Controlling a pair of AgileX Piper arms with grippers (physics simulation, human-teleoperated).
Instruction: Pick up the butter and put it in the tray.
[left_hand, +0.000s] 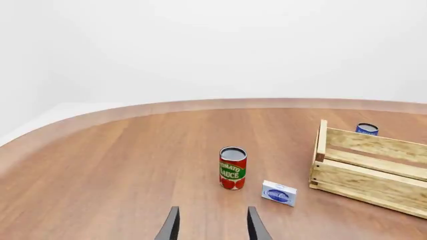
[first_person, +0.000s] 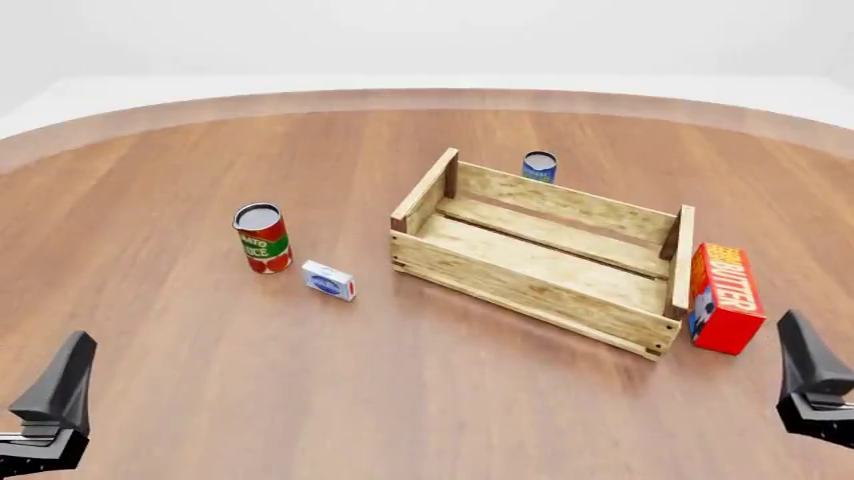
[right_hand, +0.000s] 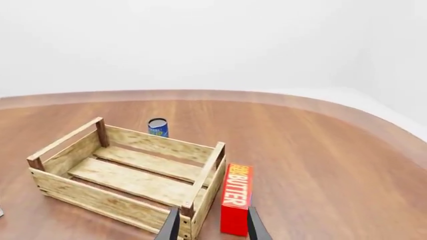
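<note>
Butter (first_person: 725, 296) lying on the table (first_person: 400, 380), just beside the right end of the tray (first_person: 534, 275), outside it. Tomato sauce can (first_person: 262, 238) and small white-and-blue box (first_person: 328, 281) well left of the tray. Left claw (left_hand: 212, 225) and right claw (right_hand: 212, 226) both released, grasping nothing.

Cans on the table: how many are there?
2. The red tomato sauce can stands left of the light wooden slatted crate; the small blue can stands behind it. Nothing suggests others hidden.
</note>
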